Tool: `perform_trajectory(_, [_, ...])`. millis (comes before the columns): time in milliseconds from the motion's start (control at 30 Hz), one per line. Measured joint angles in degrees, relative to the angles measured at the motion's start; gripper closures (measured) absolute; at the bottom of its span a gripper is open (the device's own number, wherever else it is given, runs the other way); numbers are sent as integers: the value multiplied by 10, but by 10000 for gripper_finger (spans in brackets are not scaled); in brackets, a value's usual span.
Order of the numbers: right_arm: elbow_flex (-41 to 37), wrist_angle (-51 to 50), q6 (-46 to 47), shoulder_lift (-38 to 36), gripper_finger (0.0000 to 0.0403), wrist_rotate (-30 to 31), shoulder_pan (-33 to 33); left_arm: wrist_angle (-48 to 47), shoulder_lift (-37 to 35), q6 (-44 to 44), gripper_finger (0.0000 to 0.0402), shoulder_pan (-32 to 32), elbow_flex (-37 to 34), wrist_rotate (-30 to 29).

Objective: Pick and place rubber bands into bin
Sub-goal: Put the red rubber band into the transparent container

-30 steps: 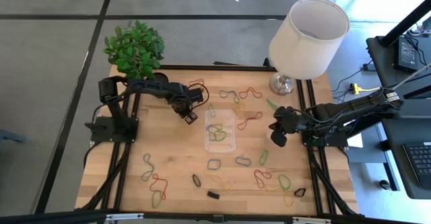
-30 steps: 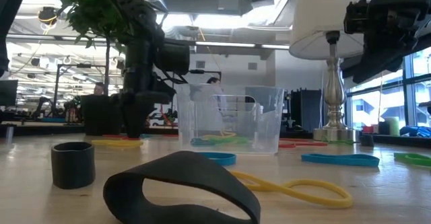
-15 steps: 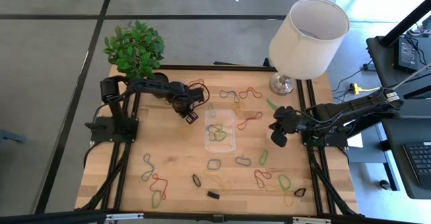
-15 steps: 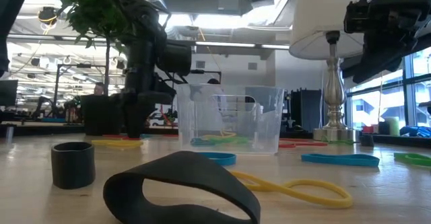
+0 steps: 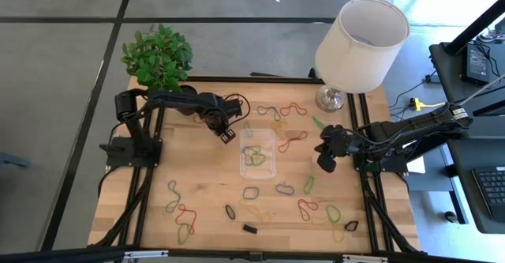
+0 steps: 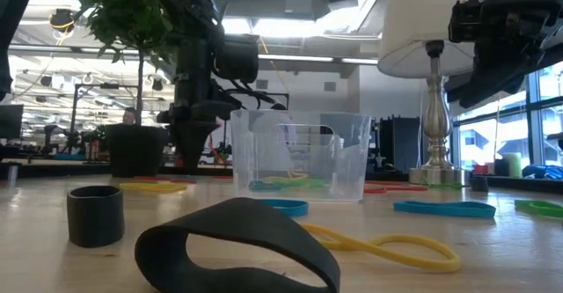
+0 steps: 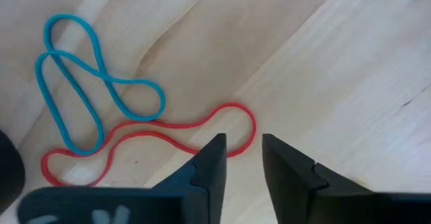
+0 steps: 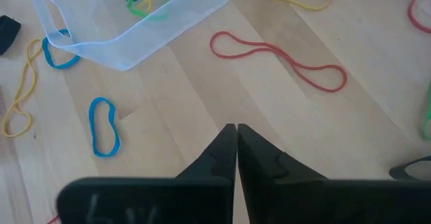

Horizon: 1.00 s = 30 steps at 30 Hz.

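Note:
The clear bin (image 5: 258, 152) stands mid-table and holds green, blue and yellow rubber bands; it also shows in the low view (image 6: 299, 157) and the right wrist view (image 8: 135, 22). Many more bands lie scattered on the wood. My left gripper (image 5: 227, 134) is open to the left of the bin's far end. In its wrist view its fingertips (image 7: 242, 146) stand just over the end loop of a red band (image 7: 232, 116), which lies flat beside a blue band (image 7: 81, 83). My right gripper (image 5: 326, 164) (image 8: 236, 133) is shut and empty, raised to the right of the bin.
A white lamp (image 5: 359, 42) stands at the far right and a potted plant (image 5: 158, 58) at the far left. A red band (image 8: 276, 52) lies right of the bin. A wide black band (image 6: 237, 240) and a small black ring (image 6: 95, 214) lie near the front edge.
My left gripper has moved a little toward the table's far edge and toward the bin, and it stands somewhat higher in the low view. My right arm has kept still.

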Motion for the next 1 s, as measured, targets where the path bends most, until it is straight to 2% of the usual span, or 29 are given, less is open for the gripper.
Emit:
perform_trajectory(167, [0,2,-1,0,384,0,0,2,0,-1,272,-1,0,-6])
perform_trajectory(300, [0,3,-2,0,384,0,0,5,0,-2,261,-4,-7,-16])
perform_trajectory(700, [0,12,-2,0,384,0,0,104,-5,-2,267,-11,-79,-16])
perform_trajectory(867, [0,17,0,0,384,0,0,117,-3,-2,269,-11,-94,-10])
perform_trajectory(1000, [0,32,0,0,384,0,0,120,-3,8,292,-11,-100,0])
